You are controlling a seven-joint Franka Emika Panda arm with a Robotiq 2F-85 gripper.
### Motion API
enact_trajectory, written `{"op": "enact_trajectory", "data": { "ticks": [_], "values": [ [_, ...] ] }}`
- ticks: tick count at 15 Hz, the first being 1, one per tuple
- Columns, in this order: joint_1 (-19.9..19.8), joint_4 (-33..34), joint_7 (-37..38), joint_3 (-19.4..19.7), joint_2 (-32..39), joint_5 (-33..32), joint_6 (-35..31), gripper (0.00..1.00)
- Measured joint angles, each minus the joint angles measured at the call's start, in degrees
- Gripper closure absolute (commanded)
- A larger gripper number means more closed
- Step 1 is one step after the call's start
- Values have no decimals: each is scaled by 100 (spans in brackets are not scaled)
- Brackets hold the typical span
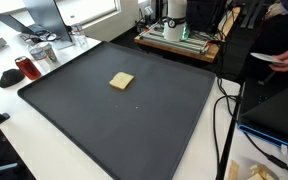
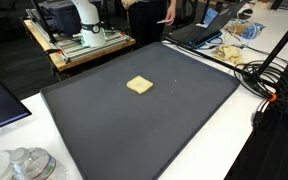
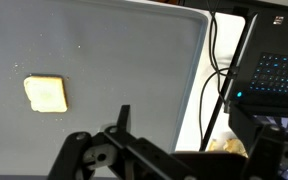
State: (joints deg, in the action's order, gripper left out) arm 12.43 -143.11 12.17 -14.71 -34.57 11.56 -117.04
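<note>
The yellow square piece [image 3: 46, 94] lies flat and alone on the dark mat [image 3: 134, 50]. In the wrist view it is to the left of the gripper [image 3: 169, 150] and farther ahead, well apart from it and not touched; both exterior views [image 1: 121, 81] [image 2: 139, 86] show it near the middle of the mat. The gripper shows only at the bottom edge of the wrist view, its jaws spread wide with nothing between them. To its right, past the mat's edge, black cables [image 3: 212, 60] run beside an open laptop [image 3: 274, 75].
</note>
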Motion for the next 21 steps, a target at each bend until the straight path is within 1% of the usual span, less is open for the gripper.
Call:
{"op": "enact_trajectory", "data": {
  "ticks": [2, 6, 12, 13, 14, 15, 16, 18, 21],
  "values": [
    [75, 42, -115, -21, 51, 6, -104, 0],
    [261, 209, -285, -60, 274, 14, -108, 0],
    [386, 247, -852, 87, 455, 85, -106, 0],
    [393, 253, -927, 107, 484, 96, -106, 25],
    [396, 262, -991, 122, 513, 99, -106, 28],
    [396, 272, -1054, 137, 539, 100, -106, 34],
    [396, 281, -1106, 152, 562, 100, -104, 43],
    [396, 298, -1204, 187, 596, 100, -99, 56],
    [396, 330, -1320, 245, 628, 100, -76, 78]
  ]
}}
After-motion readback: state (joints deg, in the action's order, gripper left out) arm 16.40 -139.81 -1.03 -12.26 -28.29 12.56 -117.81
